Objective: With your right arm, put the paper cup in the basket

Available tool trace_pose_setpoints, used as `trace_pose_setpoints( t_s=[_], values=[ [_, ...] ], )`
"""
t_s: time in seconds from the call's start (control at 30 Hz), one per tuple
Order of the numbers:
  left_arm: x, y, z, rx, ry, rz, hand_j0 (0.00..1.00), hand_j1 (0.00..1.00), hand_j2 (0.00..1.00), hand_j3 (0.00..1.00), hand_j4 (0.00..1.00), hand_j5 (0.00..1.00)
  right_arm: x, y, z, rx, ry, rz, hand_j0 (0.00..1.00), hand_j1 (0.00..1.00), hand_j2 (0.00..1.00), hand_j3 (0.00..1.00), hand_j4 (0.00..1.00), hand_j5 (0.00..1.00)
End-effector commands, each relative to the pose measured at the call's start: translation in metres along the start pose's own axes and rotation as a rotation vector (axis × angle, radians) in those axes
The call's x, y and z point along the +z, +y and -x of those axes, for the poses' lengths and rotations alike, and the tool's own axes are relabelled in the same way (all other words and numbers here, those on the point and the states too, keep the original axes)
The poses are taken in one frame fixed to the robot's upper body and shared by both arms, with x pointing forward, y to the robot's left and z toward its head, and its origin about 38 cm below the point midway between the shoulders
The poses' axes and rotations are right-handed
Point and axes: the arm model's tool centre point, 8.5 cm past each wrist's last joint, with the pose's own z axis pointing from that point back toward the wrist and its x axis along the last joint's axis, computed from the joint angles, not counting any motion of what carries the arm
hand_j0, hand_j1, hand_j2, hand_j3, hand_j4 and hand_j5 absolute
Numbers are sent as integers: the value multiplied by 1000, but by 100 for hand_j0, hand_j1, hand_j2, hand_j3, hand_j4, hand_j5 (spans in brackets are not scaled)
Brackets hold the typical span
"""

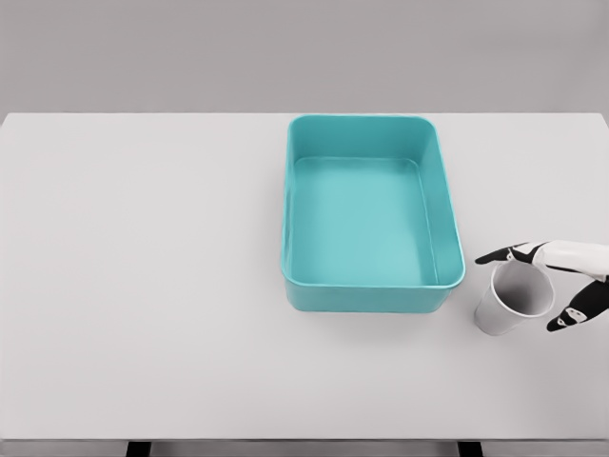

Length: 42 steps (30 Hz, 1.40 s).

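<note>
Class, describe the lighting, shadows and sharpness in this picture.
Head view: even, soft light with no glare; only faint shadows under the basket and paper cup; the table is flat white; the right hand looks slightly blurred at the edges.

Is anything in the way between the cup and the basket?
Nothing visible. The cup stands just right of the basket, with bare table between; only the basket's own wall must be cleared. The right hand is at the cup's rim.
</note>
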Motion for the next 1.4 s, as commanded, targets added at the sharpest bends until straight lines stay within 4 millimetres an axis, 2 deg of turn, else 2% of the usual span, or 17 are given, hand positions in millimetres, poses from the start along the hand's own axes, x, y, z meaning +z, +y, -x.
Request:
trace_pose_setpoints(
  t_s=[0.0,0.23,0.43,0.53,0.7,0.97,1.37],
  values=[
    [0,0,0,-1,0,0,100,100,100,100,100,100,0,-1,0,-5,-2,4,100,100,100,100,100,100],
    [0,0,0,0,0,0,100,100,100,100,100,100,-6,0,-5,-3,-24,3,100,100,100,100,100,100],
    [0,0,0,0,0,0,100,100,100,100,100,100,-6,0,-5,-5,-22,3,89,89,89,89,89,89],
    [0,0,0,-1,0,0,100,100,100,100,100,100,-6,0,-5,-4,-23,3,88,88,88,88,88,88],
    [0,0,0,-1,0,0,100,100,100,100,100,100,-7,1,-5,-5,-23,2,78,78,78,78,78,78],
    [0,0,0,0,0,0,100,100,100,100,100,100,-6,0,-5,-2,-24,4,79,79,79,79,79,79],
    [0,0,0,0,0,0,100,100,100,100,100,100,2,-16,-5,18,-17,50,80,80,80,80,80,80]
  ],
)
